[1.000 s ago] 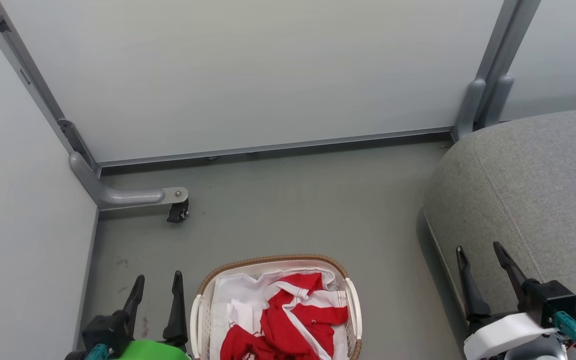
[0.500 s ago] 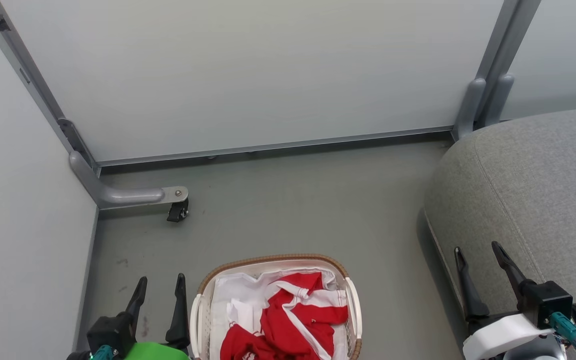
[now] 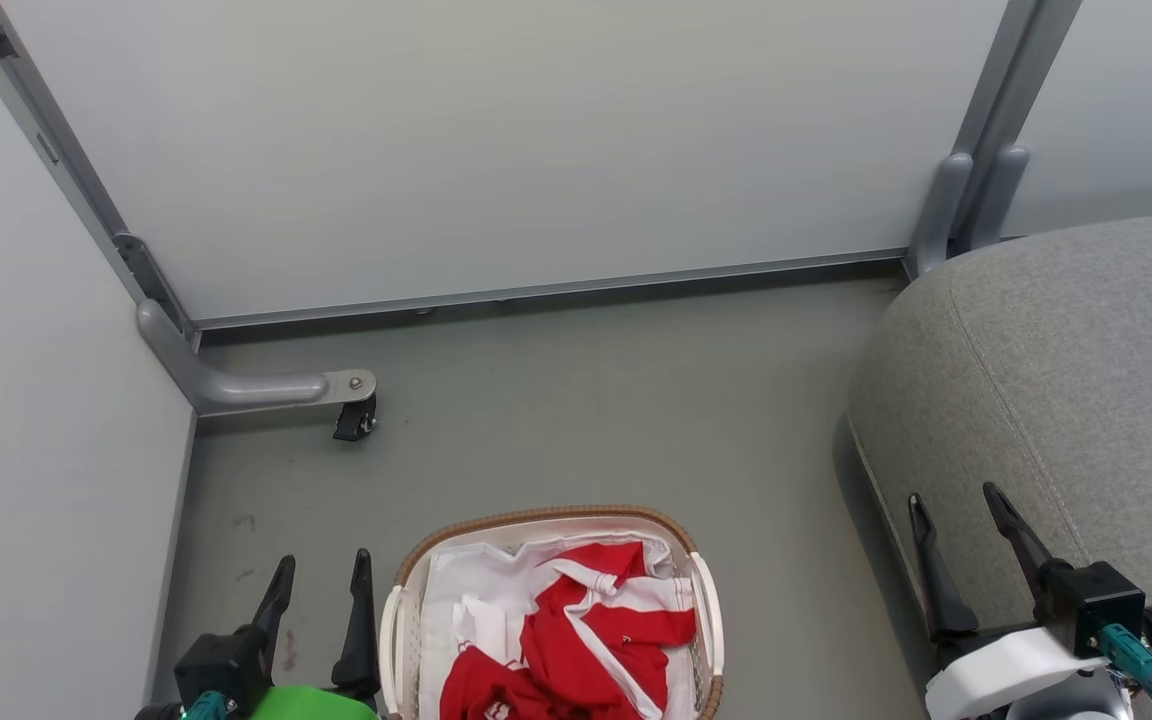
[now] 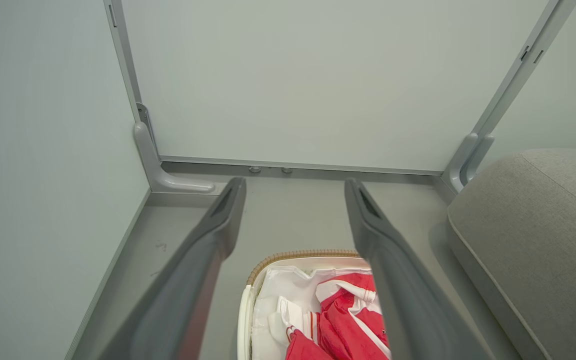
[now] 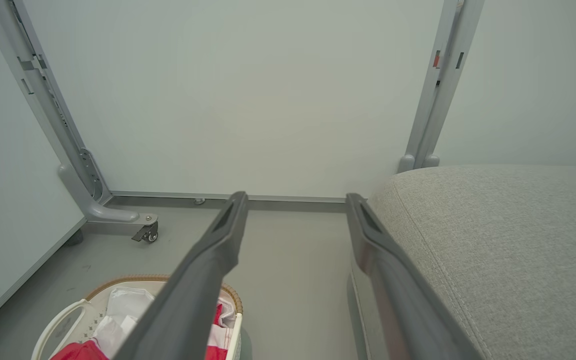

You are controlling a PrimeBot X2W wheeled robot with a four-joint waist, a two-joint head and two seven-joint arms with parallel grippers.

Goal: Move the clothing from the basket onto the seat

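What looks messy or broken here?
Nothing looks broken or spilled. The red and white clothing lies crumpled in a heap, but inside the basket, which stands upright. The only odd bit is a few small dark marks on the floor to its left.

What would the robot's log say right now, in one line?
left gripper: open, left of basket | right gripper: open, by seat edge | clothing: in basket | seat: right of basket
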